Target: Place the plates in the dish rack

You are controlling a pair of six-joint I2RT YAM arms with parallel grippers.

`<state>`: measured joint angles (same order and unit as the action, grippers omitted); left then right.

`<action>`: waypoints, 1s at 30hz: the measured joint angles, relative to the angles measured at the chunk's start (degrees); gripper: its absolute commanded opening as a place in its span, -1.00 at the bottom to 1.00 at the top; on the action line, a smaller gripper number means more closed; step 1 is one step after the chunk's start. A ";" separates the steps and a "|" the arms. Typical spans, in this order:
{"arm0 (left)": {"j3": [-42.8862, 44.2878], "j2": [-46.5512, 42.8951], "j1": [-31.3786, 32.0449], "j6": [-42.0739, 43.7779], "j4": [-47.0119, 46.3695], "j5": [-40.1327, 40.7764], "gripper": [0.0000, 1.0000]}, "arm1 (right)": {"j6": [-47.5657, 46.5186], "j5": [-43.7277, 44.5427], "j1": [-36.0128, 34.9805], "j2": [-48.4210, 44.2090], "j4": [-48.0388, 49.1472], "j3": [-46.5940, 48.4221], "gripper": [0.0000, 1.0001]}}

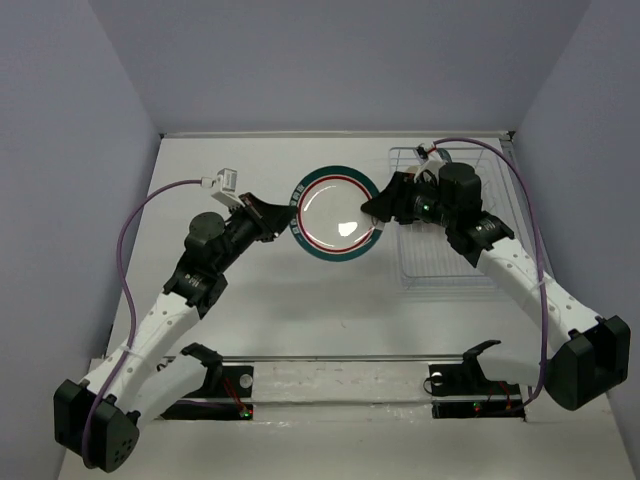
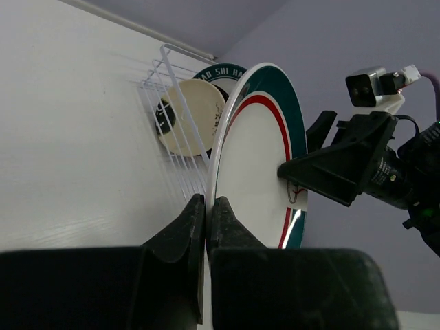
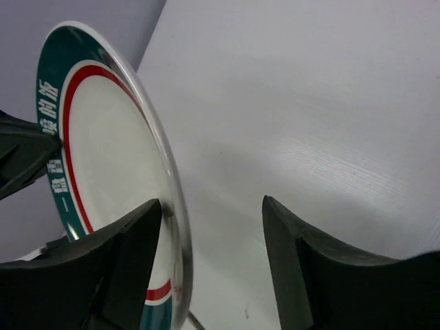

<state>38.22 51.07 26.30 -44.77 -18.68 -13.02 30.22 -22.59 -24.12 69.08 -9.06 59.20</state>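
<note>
While the green-rimmed plate is held up over mid-table, the left gripper pinches its rim tight at nine o'clock. The right gripper straddles the rim at three o'clock, jaws apart. Beyond it, also at three o'clock, the dish rack holds a cream plate.

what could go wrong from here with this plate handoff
1. The left fingers pinch the green-rimmed plate only at its edge, so it may tilt or slip.
2. The right fingers straddle the opposite rim but stand open, with the rim close against one of them. If the left lets go early, the plate may drop.
3. The dish rack already holds a cream plate, which the incoming plate might knock.
</note>
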 measured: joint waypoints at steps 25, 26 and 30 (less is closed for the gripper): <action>1.20 -14.95 0.63 18.45 22.01 1.42 0.98 | -13.51 49.16 17.99 0.20 -6.14 18.73 -0.86; 0.94 -15.28 0.61 18.75 22.67 1.36 0.98 | -15.67 52.59 19.67 1.53 -4.70 20.15 -0.86; 0.68 -18.75 0.52 19.50 23.67 1.40 0.98 | -25.77 59.67 23.45 6.03 1.05 20.94 -0.86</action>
<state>38.89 32.32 26.83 -25.28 4.99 -11.62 4.45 37.08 -0.67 75.11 -8.01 80.14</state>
